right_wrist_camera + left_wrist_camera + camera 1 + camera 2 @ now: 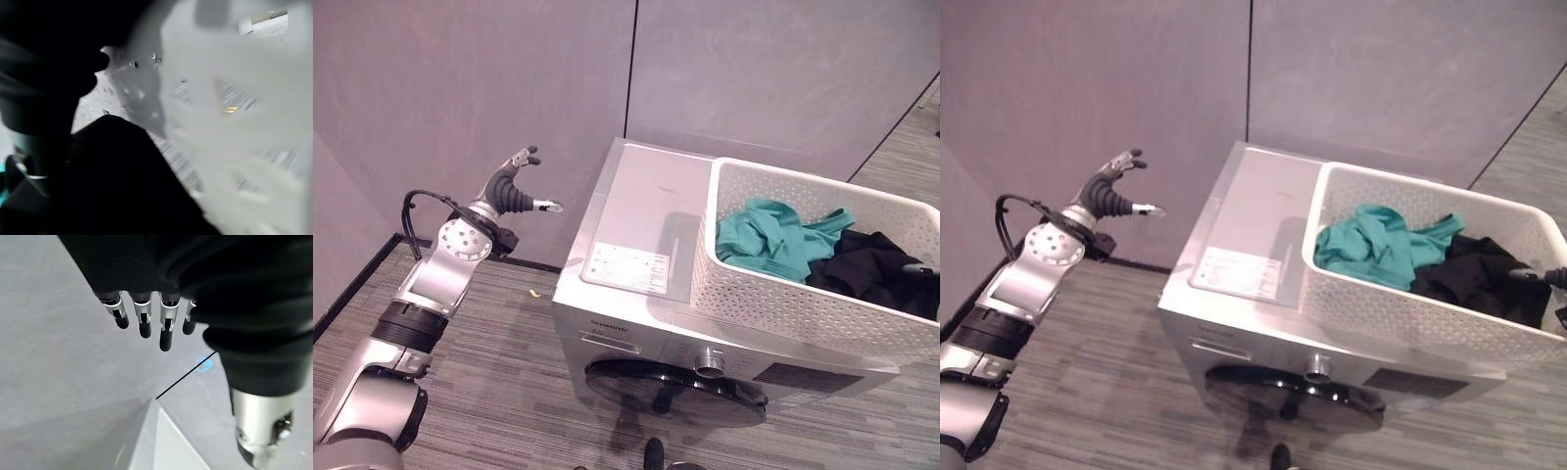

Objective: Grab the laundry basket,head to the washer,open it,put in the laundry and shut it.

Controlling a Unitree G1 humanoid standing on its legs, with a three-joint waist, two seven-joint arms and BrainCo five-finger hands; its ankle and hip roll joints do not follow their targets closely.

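Observation:
The white perforated laundry basket (773, 294) stands on the right part of the silver washer's top (641, 211). In it lie a teal garment (769, 240) and a black garment (871, 269). The washer's dark round door (675, 392) sits shut on the front face below a knob (709, 370). My left hand (514, 191) is raised in the air left of the washer, fingers (165, 328) relaxed and holding nothing. My right hand (1528, 276) is at the basket's right end against the black garment; its fingers are hidden.
Grey panel walls (509, 78) stand close behind and to the left of the washer. Striped grey carpet (499, 392) lies in front of and left of the machine. A white label (628, 264) is stuck on the washer top.

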